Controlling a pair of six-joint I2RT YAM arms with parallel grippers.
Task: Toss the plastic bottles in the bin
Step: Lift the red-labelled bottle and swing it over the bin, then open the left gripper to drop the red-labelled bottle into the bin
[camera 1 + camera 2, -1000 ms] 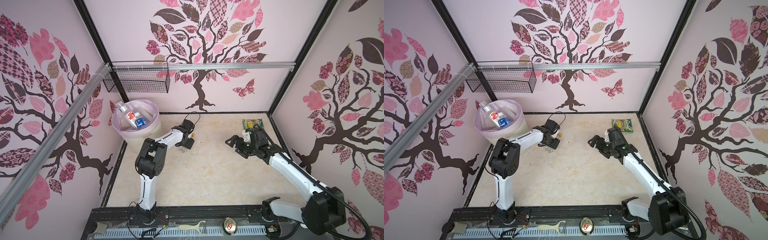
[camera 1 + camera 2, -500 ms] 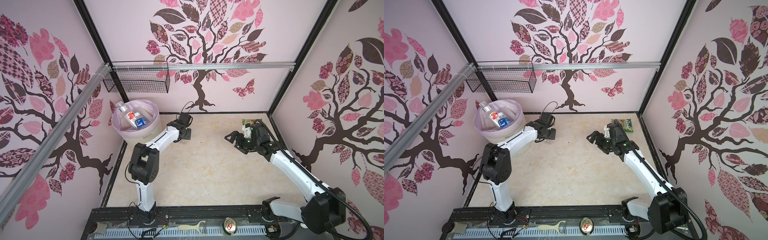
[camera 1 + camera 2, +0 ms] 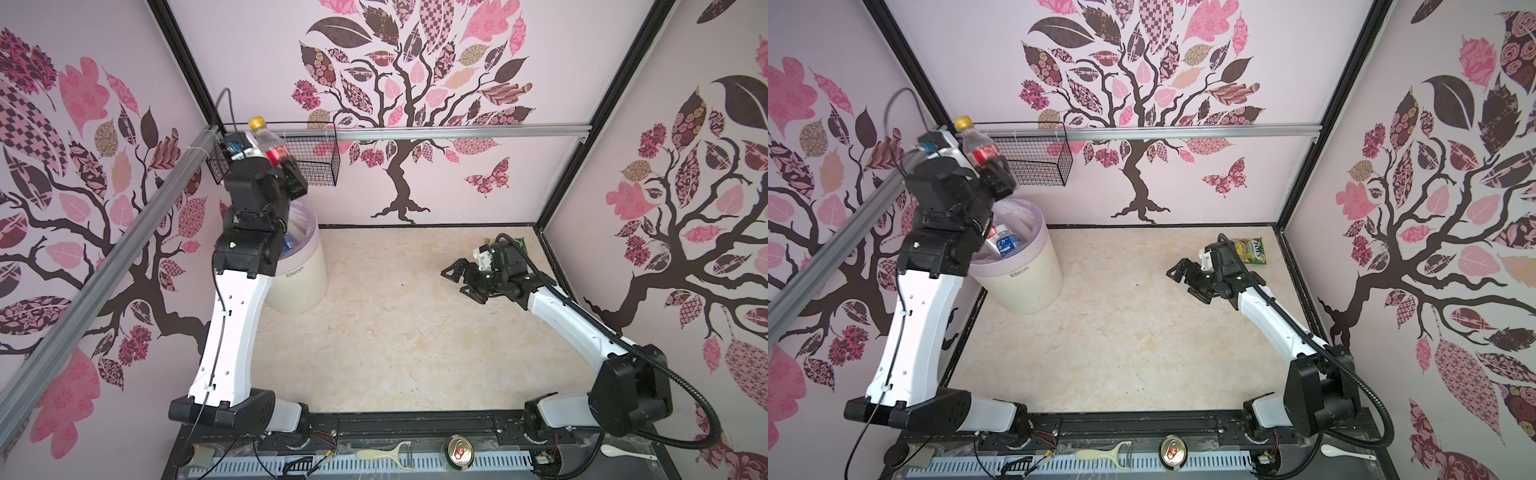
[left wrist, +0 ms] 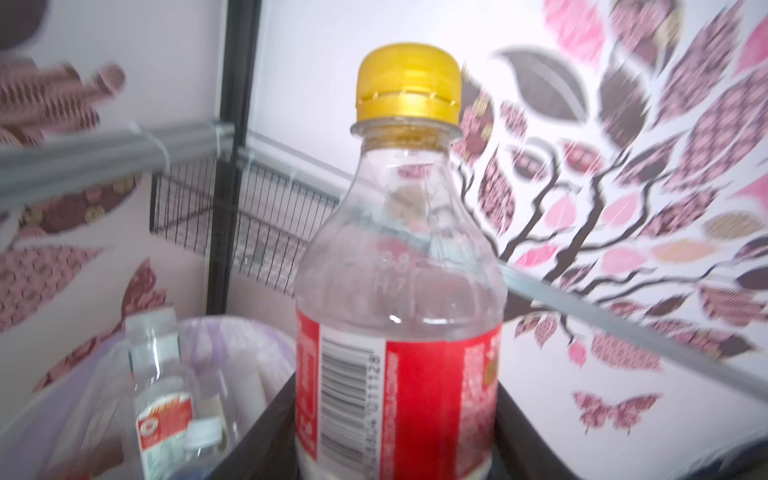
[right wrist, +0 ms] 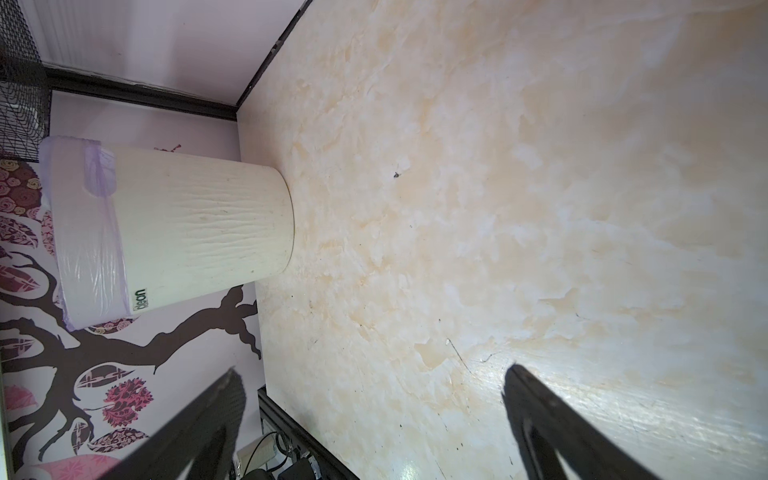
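A clear bottle (image 3: 272, 143) with a red label and a yellow cap shows in the upper left of both top views. The left gripper (image 3: 289, 170) clamps it round its lower body and holds it raised above the bin (image 3: 299, 286). The cream bin, lined with a pale lilac bag, stands in the far left corner of the table top (image 3: 395, 332) and holds several more bottles (image 3: 1004, 246).

The table top is cream and marbled. At centre right the right gripper (image 3: 462, 283) hovers low over it, its fingers spread wide with nothing between them. A green-yellow snack packet (image 3: 1250, 251) lies behind that gripper, near the back wall.

Pale pink walls (image 3: 478, 174) with tree decals enclose the space. A black wire basket (image 3: 318, 166) hangs from a metal rail (image 3: 457, 132). Along the bottom edge lie a can (image 3: 458, 453), a peeler (image 3: 384, 453) and a spoon (image 3: 623, 451).
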